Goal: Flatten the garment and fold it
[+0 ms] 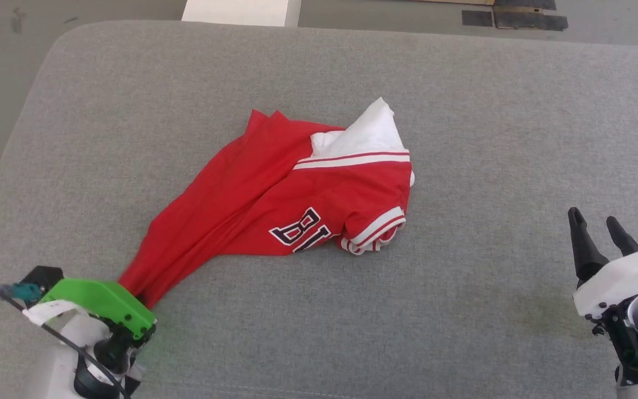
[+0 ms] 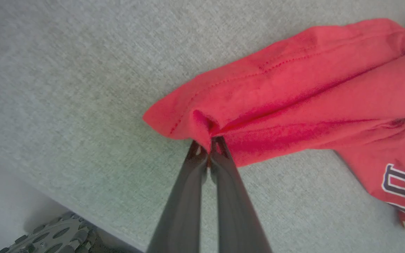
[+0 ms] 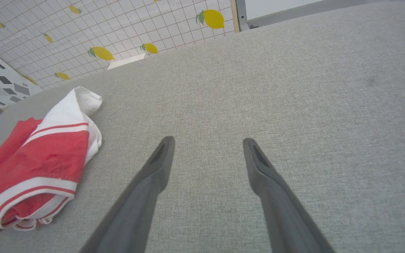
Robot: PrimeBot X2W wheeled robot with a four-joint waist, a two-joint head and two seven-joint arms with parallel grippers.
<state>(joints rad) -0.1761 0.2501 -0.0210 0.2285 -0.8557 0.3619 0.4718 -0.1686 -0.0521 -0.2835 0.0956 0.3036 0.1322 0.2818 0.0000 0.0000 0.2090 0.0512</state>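
Pinching a red corner of the garment (image 1: 274, 188), the left tool (image 2: 207, 146) was clamped tight on the cloth at seven o'clock of the grey cushioned surface (image 1: 463, 111). The garment lay crumpled near the middle, drawn toward that grip, with its white sleeve (image 1: 371, 133) bunched at one o'clock and dark letters (image 1: 302, 230) facing up. The right tool (image 1: 593, 217) stood wide at four o'clock, well apart from the cloth.
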